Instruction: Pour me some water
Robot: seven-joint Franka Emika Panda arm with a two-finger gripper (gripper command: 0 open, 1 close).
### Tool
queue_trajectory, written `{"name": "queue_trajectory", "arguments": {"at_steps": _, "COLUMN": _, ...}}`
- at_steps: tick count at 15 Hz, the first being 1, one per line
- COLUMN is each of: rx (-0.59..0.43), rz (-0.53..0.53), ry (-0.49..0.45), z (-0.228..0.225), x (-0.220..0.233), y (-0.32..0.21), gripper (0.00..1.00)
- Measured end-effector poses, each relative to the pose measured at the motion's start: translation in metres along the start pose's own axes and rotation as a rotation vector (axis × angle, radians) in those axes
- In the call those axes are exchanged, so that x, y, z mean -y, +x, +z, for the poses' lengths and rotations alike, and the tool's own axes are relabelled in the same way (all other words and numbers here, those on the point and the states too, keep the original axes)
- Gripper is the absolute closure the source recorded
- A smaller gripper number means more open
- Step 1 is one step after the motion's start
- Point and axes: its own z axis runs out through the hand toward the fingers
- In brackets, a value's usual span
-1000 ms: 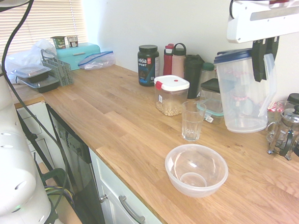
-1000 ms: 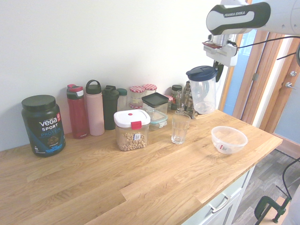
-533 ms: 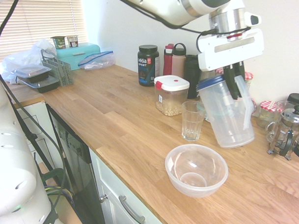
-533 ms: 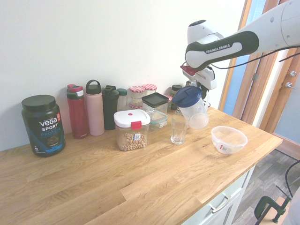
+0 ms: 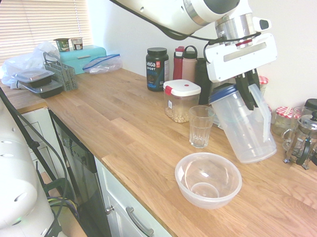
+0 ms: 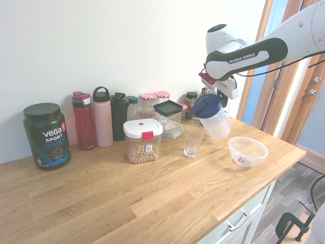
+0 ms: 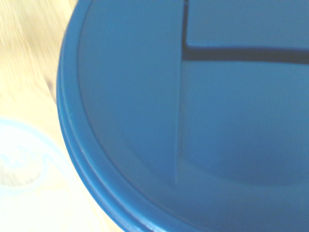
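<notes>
One clear pitcher (image 5: 244, 123) with a blue lid (image 7: 193, 111) hangs from your gripper (image 5: 253, 89), the jaws clamped tight on its handle, and it is already tilted with the lid end leaning toward the drinking glass (image 5: 201, 126). That glass stands upright on the bench (image 5: 133, 135), a little way in from the front edge, between the white-lidded food container (image 5: 181, 100) toward the back wall and the clear plastic bowl (image 5: 208, 179) nearer the front edge. The pitcher is clear of the bench and sits just beside the glass on the bowl's side; in the second exterior view its lid rim is close above the glass's mouth.

You are at the pour itself, by my reading. Line the spout over the middle of the glass before you tip further, because the glass mouth is narrow and the lid is wide. Tip slowly, and keep the pitcher from knocking the rim, since a light glass would slide or topple easily. I cannot tell how much water the pitcher holds, so expect a delayed flow and be ready to level off quickly. The wrist view shows mostly lid, so steer by the exterior views.
</notes>
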Motion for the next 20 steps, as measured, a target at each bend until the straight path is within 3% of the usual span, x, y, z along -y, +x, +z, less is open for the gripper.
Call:
{"name": "queue_trajectory", "arguments": {"at_steps": 12, "rx": 0.069, "rz": -0.134, "ry": -0.231, "z": -0.01, "x": 0.048, "y": -0.018, "gripper": 1.0}}
{"name": "queue_trajectory", "arguments": {"at_steps": 20, "rx": 0.076, "rz": -0.166, "ry": -0.269, "z": -0.021, "x": 0.075, "y": -0.007, "gripper": 1.0}}
